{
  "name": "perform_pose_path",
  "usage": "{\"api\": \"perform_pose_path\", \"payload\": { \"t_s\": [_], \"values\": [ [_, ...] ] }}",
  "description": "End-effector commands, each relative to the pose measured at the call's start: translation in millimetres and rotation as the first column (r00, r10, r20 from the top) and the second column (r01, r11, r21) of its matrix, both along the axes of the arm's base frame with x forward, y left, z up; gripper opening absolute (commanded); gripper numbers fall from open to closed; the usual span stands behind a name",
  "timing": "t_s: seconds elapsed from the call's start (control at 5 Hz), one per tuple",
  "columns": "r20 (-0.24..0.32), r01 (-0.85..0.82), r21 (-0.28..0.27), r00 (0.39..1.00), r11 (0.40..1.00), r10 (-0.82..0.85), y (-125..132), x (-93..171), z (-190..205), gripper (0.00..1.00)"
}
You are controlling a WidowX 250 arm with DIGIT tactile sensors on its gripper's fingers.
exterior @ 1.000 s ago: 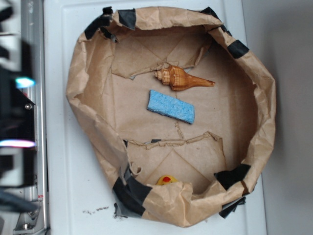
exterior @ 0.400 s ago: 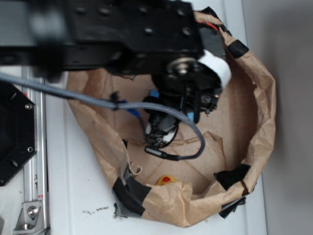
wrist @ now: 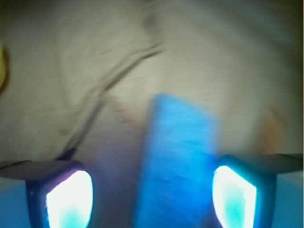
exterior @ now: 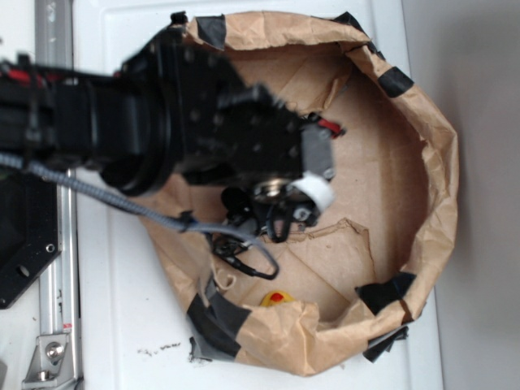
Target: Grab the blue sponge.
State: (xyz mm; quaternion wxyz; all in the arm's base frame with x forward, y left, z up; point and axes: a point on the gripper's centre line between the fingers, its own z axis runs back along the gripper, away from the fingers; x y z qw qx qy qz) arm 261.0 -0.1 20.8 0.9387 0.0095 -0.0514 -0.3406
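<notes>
In the wrist view the blue sponge (wrist: 178, 156) lies on brown paper, running lengthwise between my fingers and nearer the right one. My gripper (wrist: 152, 197) is open, its two glowing fingertips wide apart on either side of the sponge, neither pressing on it. The picture is blurred by motion. In the exterior view my black arm (exterior: 203, 134) reaches over the brown paper nest (exterior: 435, 187) and covers the sponge, which is hidden there. My gripper's fingers do not show in that view.
The nest's crumpled paper walls, patched with black tape (exterior: 386, 292), ring the work area. A small yellow and red toy (exterior: 276, 298) peeks out at the nest's near wall. A grey cable (exterior: 122, 203) hangs from my arm. The seashell is hidden under the arm.
My arm has swung in over the nest, then shifted left and lower, covering the sponge and the seashell that lay in plain sight a second ago.
</notes>
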Motion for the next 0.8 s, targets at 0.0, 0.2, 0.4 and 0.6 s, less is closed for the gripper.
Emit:
{"api": "perform_pose_path", "payload": {
  "t_s": [0.0,0.2,0.4,0.6],
  "values": [
    [0.018,-0.072,0.075,0.997,0.995,0.071,14.9,9.5,-24.5,0.0],
    [0.003,-0.146,0.048,0.989,0.988,0.146,22.8,9.8,-8.5,0.0],
    [0.136,-0.373,-0.001,0.919,0.928,0.37,21.1,12.2,41.1,0.0],
    [0.279,-0.523,-0.116,0.798,0.844,0.533,12.9,11.2,90.2,0.0]
  ]
}}
